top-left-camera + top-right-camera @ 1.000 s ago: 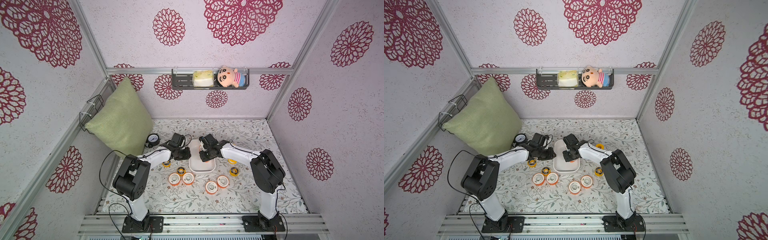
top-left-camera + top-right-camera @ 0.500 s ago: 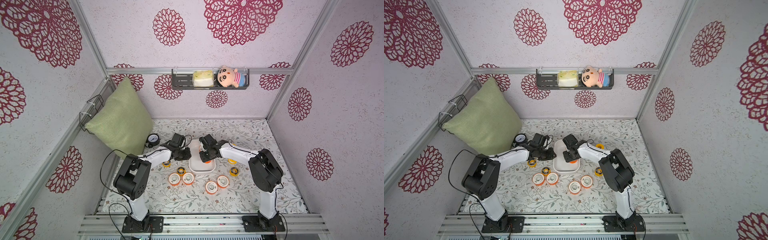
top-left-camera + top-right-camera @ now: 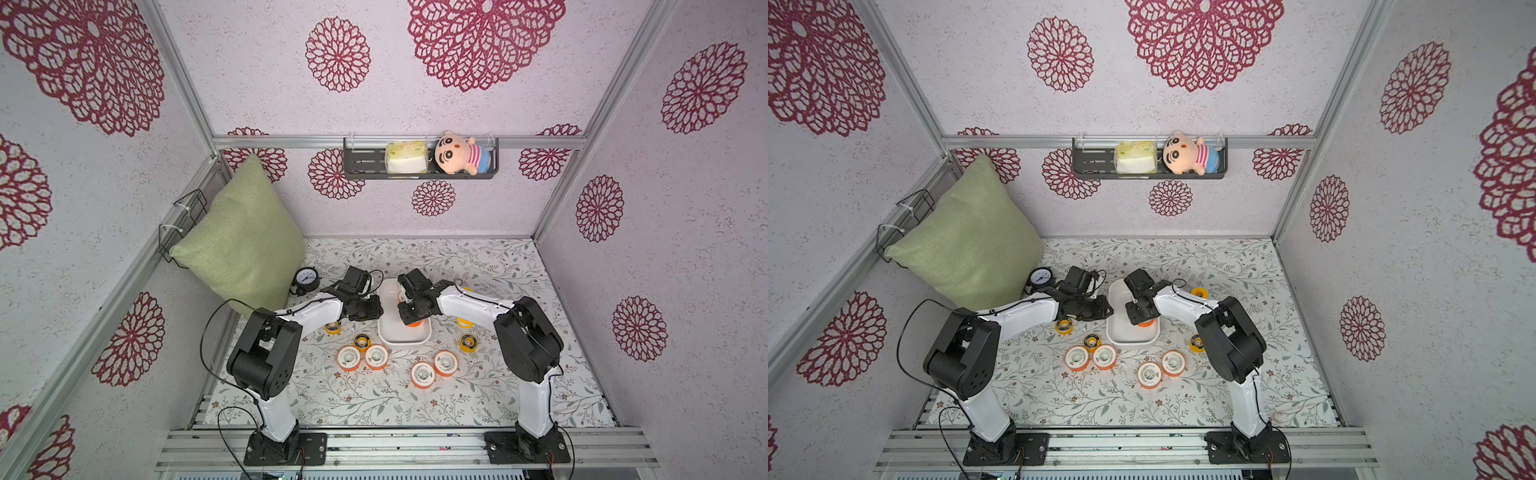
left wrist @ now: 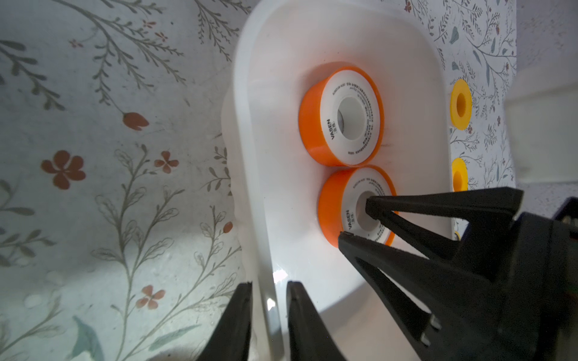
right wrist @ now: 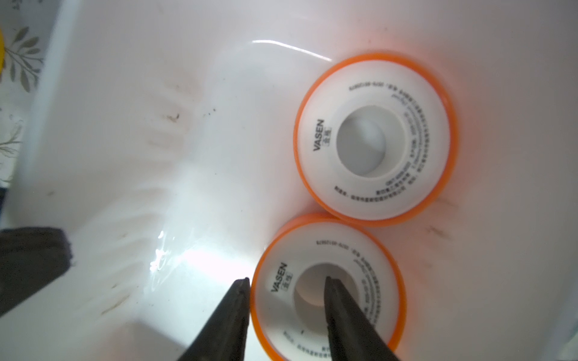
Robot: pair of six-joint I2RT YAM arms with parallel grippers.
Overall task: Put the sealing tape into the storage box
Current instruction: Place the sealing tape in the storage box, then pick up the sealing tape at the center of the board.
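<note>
Left gripper (image 4: 269,283) first, it's on the biggest item: jaws astride the long wall of the storage box (image 3: 402,341) at the box's 9 o'clock. Risk: a sideways pull-off instead of straight up catches the rim and drags or tips the box, dumping what's inside. Right gripper (image 5: 286,284) reaches in from 3 o'clock, with one finger down the bore of the nearer orange sealing tape spool (image 5: 378,281) and the other outside its rim. Risk: a skewed lift hooks the ring and hauls it out of the box, or shoves it into the second orange spool (image 5: 316,156), which looks to be touching it on the 12 o'clock side.

States. Left jaws: slightly parted, thin slivers of light either side of the wall, so I read it as let go, not clamped. Right jaws: parted wider, inner finger clear of the bore wall, outer finger just beside the orange rim. Released, carrying nothing.

Not yet boxed: four loose orange spools (image 3: 376,356) at the box's 6 o'clock on the floral tabletop (image 3: 478,257), plus smaller yellow spools (image 3: 332,328) around 8 and 4 o'clock. The 8 o'clock yellow one sits just beside the left arm (image 3: 307,311), so a low retreat could knock it away.
</note>
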